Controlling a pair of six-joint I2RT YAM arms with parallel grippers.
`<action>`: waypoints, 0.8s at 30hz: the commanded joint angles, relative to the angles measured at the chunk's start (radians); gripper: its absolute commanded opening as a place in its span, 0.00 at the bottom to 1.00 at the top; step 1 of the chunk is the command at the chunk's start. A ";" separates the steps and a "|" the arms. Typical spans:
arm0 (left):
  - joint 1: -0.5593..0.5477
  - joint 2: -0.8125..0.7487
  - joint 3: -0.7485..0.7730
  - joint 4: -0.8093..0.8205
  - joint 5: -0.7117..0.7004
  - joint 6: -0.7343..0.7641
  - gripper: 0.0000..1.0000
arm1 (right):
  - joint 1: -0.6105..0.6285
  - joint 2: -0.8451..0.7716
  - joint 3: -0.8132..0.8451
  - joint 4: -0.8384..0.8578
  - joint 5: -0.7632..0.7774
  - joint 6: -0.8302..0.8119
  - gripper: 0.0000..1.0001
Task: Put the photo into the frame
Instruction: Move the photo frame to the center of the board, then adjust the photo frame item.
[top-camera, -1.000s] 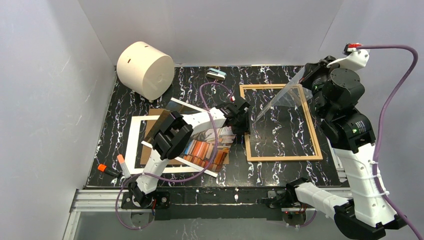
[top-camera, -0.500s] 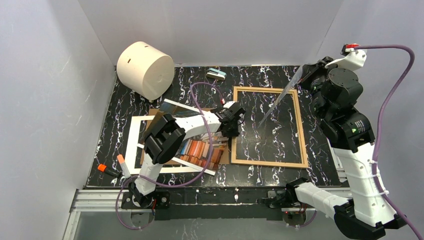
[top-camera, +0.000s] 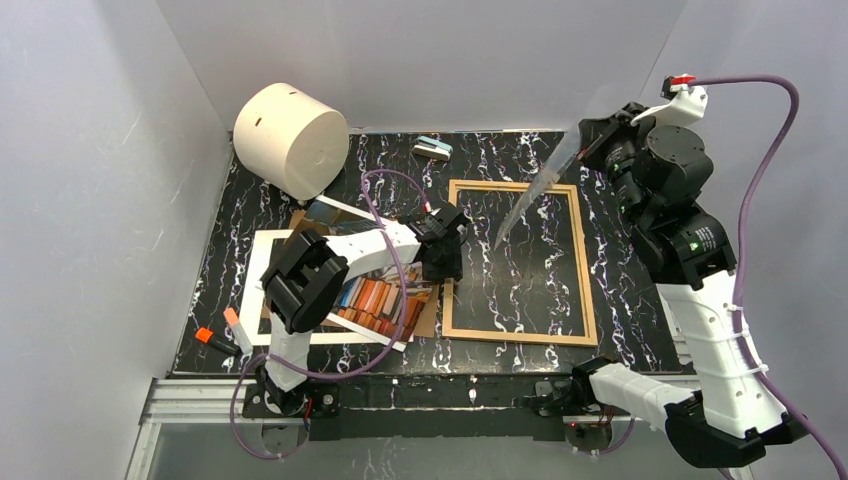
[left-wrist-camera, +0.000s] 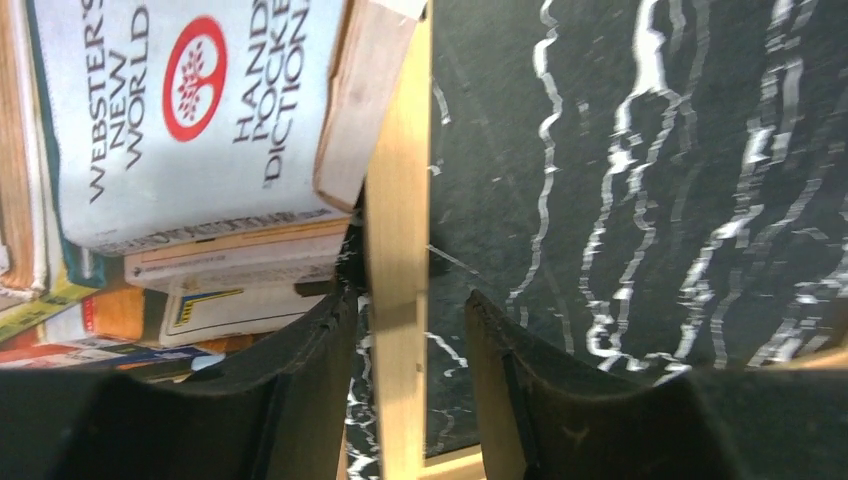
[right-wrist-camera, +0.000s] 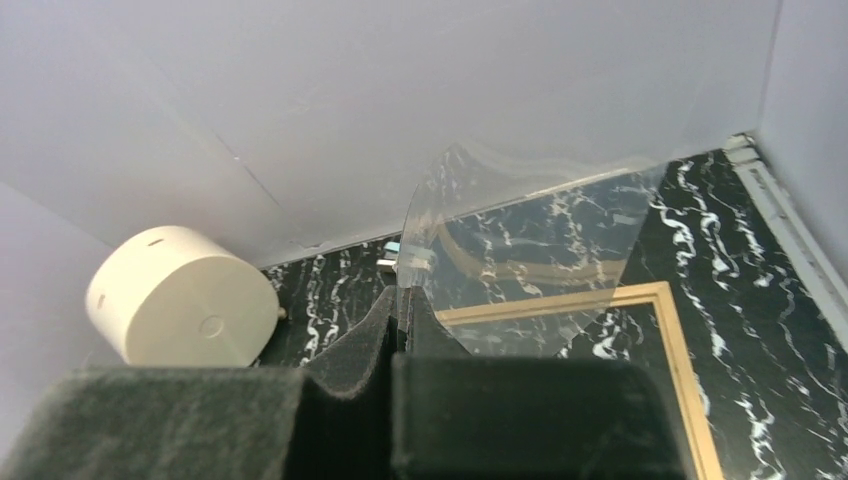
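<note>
The frame (top-camera: 520, 339), empty light wood edges, lies flat at the table's middle. My left gripper (top-camera: 443, 262) straddles its left edge. In the left wrist view the wood strip (left-wrist-camera: 398, 250) stands between my open fingers (left-wrist-camera: 410, 310), against the left one, with a gap to the right one. The photo (top-camera: 375, 300), showing stacked books (left-wrist-camera: 180, 120), lies just left of it, its corner over the strip. My right gripper (top-camera: 590, 140) is shut on a clear glazing sheet (top-camera: 530, 195) and holds it tilted above the frame's far right. The sheet (right-wrist-camera: 520, 260) rises from the shut fingers (right-wrist-camera: 400, 310).
A white cylinder (top-camera: 290, 138) stands at the back left. A white mat (top-camera: 258, 290) and a brown backing board (top-camera: 427, 318) lie under the photo. A small stapler-like object (top-camera: 432, 149) sits at the back. Orange-tipped markers (top-camera: 205, 336) lie at the front left.
The frame has slid left with my left gripper on its left edge, up to the photo. My right gripper has carried the clear sheet left and turned it more edge-on.
</note>
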 joint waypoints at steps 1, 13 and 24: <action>0.057 -0.069 0.090 -0.017 0.169 -0.054 0.47 | 0.002 0.004 0.028 0.170 -0.062 0.022 0.01; 0.276 -0.296 -0.092 0.316 0.405 -0.746 0.89 | 0.001 0.078 0.103 0.291 -0.163 0.153 0.01; 0.201 -0.199 -0.152 0.890 0.428 -1.374 0.98 | 0.002 0.082 0.083 0.328 -0.249 0.331 0.01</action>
